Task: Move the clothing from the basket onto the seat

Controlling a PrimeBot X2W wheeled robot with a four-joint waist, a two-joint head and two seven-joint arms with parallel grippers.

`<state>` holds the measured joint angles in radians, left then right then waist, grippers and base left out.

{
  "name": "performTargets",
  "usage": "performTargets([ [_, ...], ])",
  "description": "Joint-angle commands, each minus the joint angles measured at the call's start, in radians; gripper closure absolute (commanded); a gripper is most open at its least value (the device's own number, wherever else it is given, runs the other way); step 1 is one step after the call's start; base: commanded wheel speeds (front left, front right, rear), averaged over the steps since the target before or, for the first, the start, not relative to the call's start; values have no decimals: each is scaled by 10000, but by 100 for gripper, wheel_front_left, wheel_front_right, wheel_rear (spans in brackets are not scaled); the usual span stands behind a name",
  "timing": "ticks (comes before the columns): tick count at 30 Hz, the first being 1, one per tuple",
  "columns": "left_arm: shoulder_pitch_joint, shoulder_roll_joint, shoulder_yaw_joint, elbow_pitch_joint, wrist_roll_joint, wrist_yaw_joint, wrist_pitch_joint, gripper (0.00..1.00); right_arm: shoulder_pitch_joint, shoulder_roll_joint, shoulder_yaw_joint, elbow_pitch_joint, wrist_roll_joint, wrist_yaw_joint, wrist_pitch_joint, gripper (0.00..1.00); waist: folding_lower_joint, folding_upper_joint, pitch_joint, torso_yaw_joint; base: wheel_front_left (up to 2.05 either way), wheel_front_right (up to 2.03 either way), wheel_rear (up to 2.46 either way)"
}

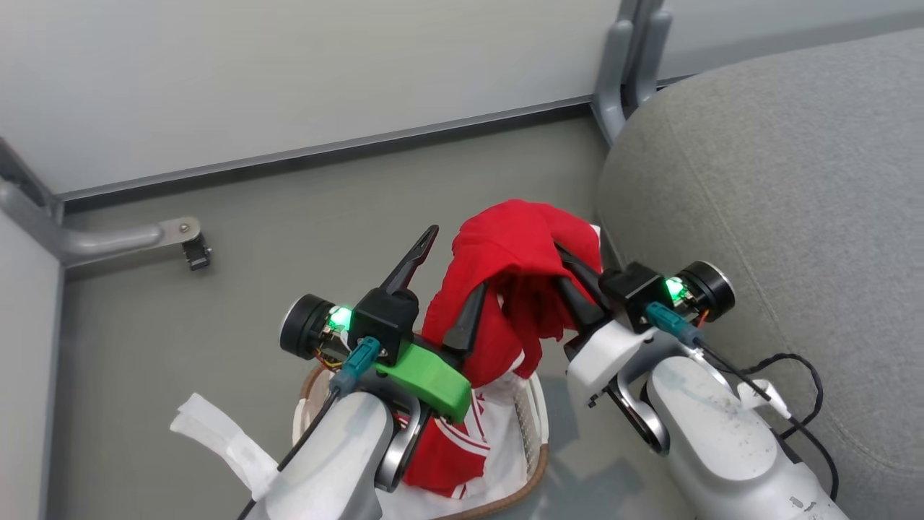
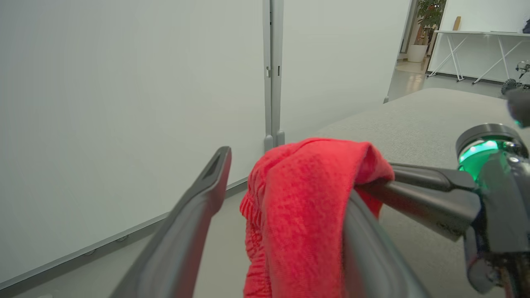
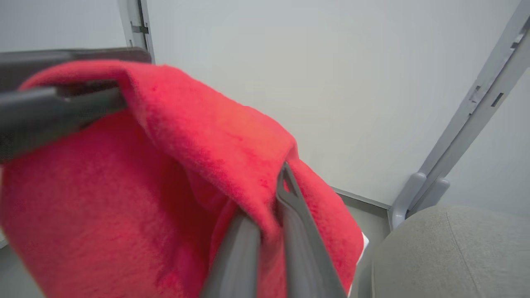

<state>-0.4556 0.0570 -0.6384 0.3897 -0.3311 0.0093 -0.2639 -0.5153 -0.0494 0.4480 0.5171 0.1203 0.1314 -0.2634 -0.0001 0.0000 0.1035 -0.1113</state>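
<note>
Centre frame: right gripper (image 1: 567, 263) clamped on red garment (image 1: 505, 242) above laundry basket (image 1: 538, 426); left gripper (image 1: 456, 260) spread wide, garment draped over one finger.

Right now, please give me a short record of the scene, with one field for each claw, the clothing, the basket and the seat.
clothing: one red piece held up, a second in the basket
left claw: open, red cloth against one finger
right claw: shut on the raised piece
basket: on the floor, under the claws
seat: grey, right of the basket
</note>
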Motion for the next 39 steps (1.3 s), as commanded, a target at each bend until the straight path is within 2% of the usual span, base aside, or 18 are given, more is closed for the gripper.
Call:
performTargets([
  [1, 103, 92, 96, 21, 103, -56, -7, 0, 190, -42, -140, -122, -56, -14, -20, 100, 1, 0, 196, -841, 0, 0, 0],
  [21, 52, 199, 476, 412, 651, -417, -7, 0, 614, -31, -1389, -1051, 72, -14, -18, 100, 1, 0, 833, -4038, 0, 0, 0],
  [29, -193, 85, 202, 743, 656, -802, -7, 0, 1004, -28, -2221, -1285, -217, -14, -18, 100, 1, 0, 1075, -4242, 0, 0, 0],
  [33, -331, 61, 111, 919, 710, -870, -7, 0, 1090, -31, -2410, -1309, -516, -14, -18, 100, 1, 0, 1203, -4285, 0, 0, 0],
  [39, -295, 109, 170, 1101, 826, -897, -7, 0, 425, -34, -2937, -1093, -1324, -14, -18, 100, 1, 0, 1558, -4306, 0, 0, 0],
])
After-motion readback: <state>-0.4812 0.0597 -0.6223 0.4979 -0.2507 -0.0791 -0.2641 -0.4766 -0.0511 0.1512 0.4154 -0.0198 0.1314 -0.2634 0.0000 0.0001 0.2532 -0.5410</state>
